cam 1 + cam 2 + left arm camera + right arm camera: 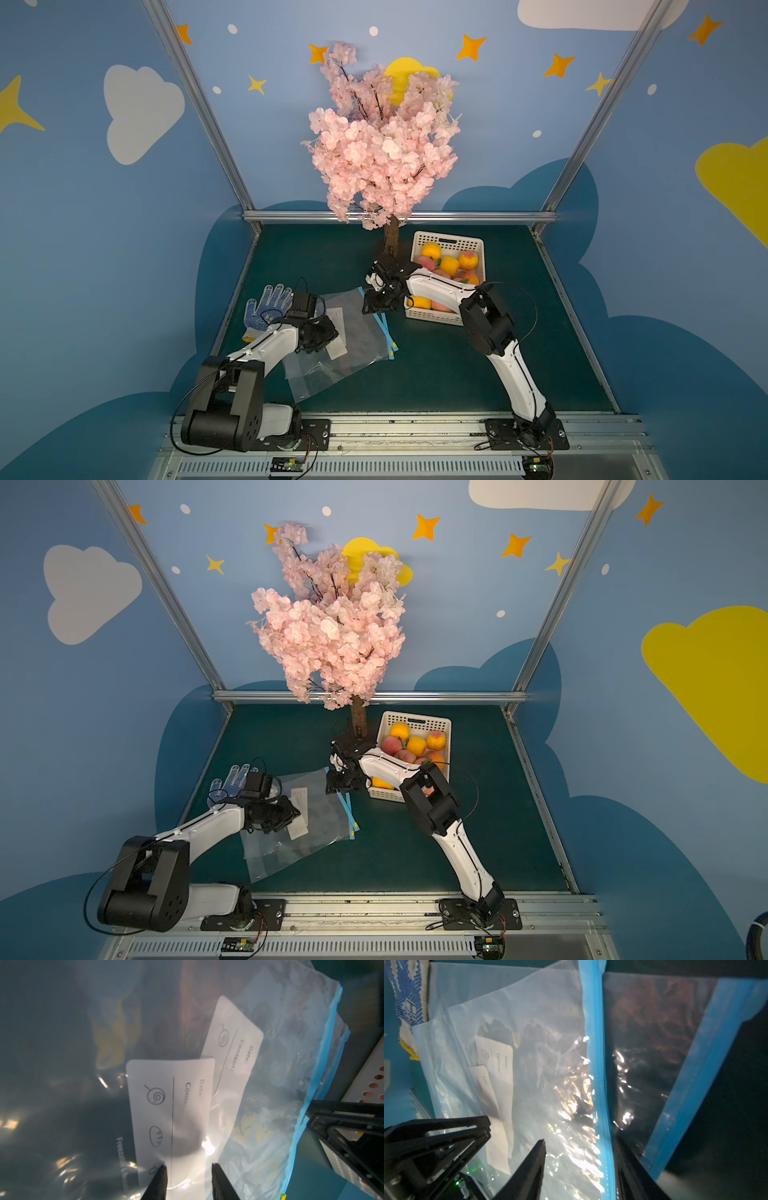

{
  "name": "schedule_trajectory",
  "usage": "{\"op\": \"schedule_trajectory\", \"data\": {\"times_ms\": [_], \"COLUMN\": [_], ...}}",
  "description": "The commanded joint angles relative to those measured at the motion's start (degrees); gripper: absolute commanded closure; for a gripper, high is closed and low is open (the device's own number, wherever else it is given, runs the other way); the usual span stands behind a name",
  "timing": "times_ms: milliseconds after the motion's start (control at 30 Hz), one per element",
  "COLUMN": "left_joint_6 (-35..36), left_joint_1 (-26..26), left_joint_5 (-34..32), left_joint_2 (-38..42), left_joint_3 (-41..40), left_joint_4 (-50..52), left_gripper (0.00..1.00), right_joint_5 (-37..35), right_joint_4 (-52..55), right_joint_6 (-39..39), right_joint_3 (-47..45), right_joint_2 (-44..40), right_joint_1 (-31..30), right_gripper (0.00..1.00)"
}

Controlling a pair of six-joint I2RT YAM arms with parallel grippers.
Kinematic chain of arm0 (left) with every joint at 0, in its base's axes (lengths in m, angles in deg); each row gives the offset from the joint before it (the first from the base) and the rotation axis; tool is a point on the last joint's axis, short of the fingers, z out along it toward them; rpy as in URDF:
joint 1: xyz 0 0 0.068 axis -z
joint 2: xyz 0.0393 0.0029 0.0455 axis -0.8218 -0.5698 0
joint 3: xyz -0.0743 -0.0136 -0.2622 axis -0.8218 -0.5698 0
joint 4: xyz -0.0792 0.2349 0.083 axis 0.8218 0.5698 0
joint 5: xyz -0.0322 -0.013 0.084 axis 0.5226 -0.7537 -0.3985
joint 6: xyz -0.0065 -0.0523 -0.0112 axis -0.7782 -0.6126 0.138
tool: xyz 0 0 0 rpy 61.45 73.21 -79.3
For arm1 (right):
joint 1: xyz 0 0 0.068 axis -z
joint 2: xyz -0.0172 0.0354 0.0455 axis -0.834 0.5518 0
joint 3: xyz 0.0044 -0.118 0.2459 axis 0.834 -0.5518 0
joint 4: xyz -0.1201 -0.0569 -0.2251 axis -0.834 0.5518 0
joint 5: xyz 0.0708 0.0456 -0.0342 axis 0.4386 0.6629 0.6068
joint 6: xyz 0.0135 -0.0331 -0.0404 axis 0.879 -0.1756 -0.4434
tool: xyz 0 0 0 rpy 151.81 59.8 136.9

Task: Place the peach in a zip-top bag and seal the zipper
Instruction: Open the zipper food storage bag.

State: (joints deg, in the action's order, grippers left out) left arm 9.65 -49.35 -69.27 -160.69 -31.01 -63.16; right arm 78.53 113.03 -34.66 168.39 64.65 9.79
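On the desk (457, 374), the zip-top bag (361, 345) is laid flat beside the basket (449, 237) holding the peach (468, 260). The part-open, empty right pincer (579, 1139) is set astride the zipper (591, 1043); the left pincer (189, 1165), likewise, over the label (166, 1095). Only one layer should be pinched

Bags (353, 332) overlap flat on desk (478, 374), centre-left. Glove (266, 305) just left of them. Basket (449, 240) right of bags, peaches (468, 260) in it. Tree (391, 243) behind, between bags and basket. Left gripper (189, 1169) over bags' left part; right gripper (580, 1142) at their far corner, beside basket.
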Motion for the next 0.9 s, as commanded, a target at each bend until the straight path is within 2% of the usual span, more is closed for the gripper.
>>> {"op": "schedule_trajectory", "data": {"times_ms": [0,233,400,667,867], "left_joint_6": [0.9,0.9,0.9,0.5,0.2], "left_joint_1": [0.2,0.2,0.2,0.3,0.2], "left_joint_5": [-1.0,-1.8,-2.0,-2.4,-2.6], "left_joint_2": [-1.7,-2.5,-3.1,-3.9,-4.0], "left_joint_3": [-0.4,-0.3,-0.5,-0.7,-1.1], "left_joint_4": [1.3,1.4,1.3,1.5,1.3], "left_gripper": [0.62,0.62,0.62,0.63,0.63], "right_joint_5": [7.5,11.9,13.6,11.4,11.8], "right_joint_4": [-1.6,-2.1,-5.2,-8.1,-12.0], "right_joint_6": [0.8,2.1,4.0,5.8,8.6], "right_joint_3": [-3.4,-5.7,-10.5,-17.8,-22.4], "right_joint_2": [-2.9,-5.8,-9.0,-15.0,-16.9], "right_joint_1": [1.2,1.3,1.1,0.2,-0.9], "right_gripper": [0.47,0.49,0.55,0.61,0.62]}}
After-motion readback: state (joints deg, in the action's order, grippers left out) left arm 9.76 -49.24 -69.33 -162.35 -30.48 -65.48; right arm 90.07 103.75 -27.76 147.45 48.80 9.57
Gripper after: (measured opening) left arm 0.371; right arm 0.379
